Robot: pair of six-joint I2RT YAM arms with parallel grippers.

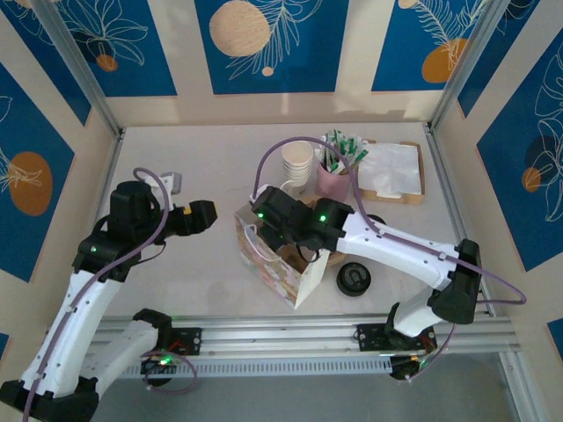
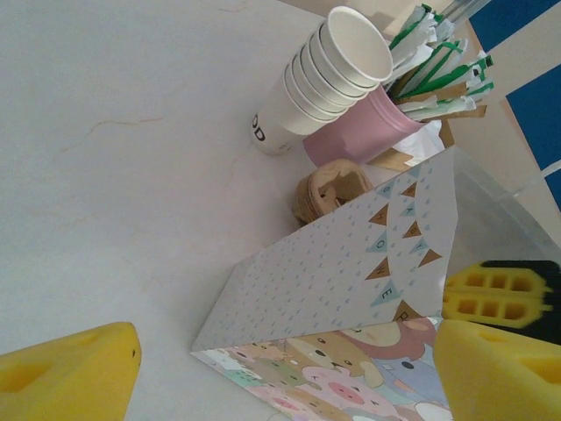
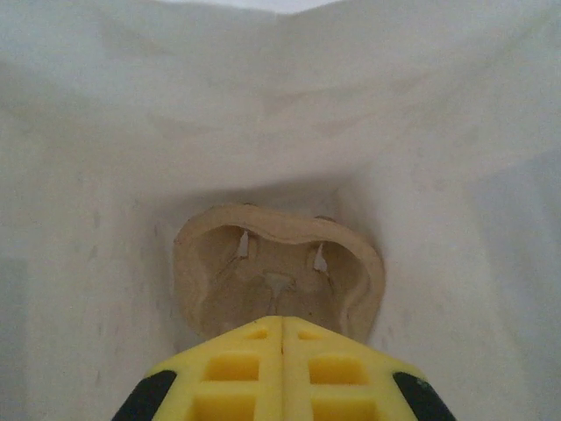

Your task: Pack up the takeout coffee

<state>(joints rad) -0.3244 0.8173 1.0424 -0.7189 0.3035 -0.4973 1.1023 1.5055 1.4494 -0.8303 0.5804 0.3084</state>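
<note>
Reaching down into the white paper bag printed with cartoon animals and bunting (image 1: 273, 268), the right gripper (image 3: 281, 321) has its yellow fingers (image 3: 232, 368) pressed flat together, with no gap between them. Nothing seen clamped between them. Directly past its tips, on the bag floor: brown moulded-pulp cup carrier (image 3: 263, 263), lying flat well below the fingertips. They do not touch it. White bag walls close in on every side of this gripper.

Left gripper (image 2: 289, 351) is spread wide, gripping nothing, and hangs above the white tabletop (image 2: 114, 149). Bag's patterned side (image 2: 351, 289) stands just ahead of it, between its two yellow fingers (image 2: 70, 373). Farther ahead, beyond the bag: second brown pulp piece (image 2: 329, 189) on the table beside the bag. Past that are an upright stack of white paper cups (image 2: 324, 79) and a pink cup stuffed with green-and-white wrapped sticks (image 2: 359, 132), touching each other.

Round black plastic lid (image 1: 354, 279) lies on the table beside the right forearm, apart from the bag.
</note>
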